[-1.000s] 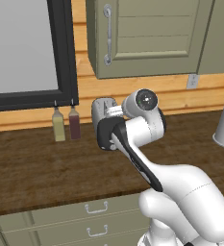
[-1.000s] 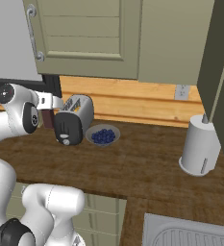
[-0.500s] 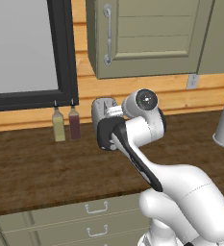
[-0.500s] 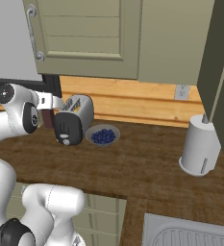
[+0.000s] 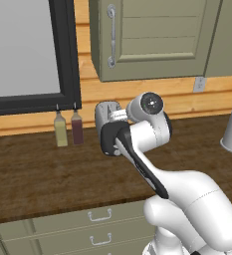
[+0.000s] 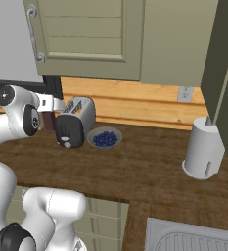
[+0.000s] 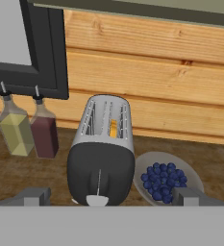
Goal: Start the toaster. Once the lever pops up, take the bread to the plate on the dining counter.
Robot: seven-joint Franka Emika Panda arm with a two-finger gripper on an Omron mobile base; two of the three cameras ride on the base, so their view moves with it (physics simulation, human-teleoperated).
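Hovering with jaws wide apart, the gripper (image 7: 108, 198) faces the toaster (image 7: 103, 156) just ahead on the table (image 6: 149, 171), its lever (image 7: 97, 201) between the fingertips. With the toaster started, waiting for the lever to pop up is the step in hand; next comes taking out the bread.

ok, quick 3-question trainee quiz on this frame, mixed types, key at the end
1. True or false: the jaws are shut on the toaster.
2. What lies in the bowl beside the toaster? A) blueberries B) grapes C) nuts
3. Fill in: the bread sits in a toaster ____.

Key: 1 false, they stand open, holding nothing; 2 A; 3 slot.
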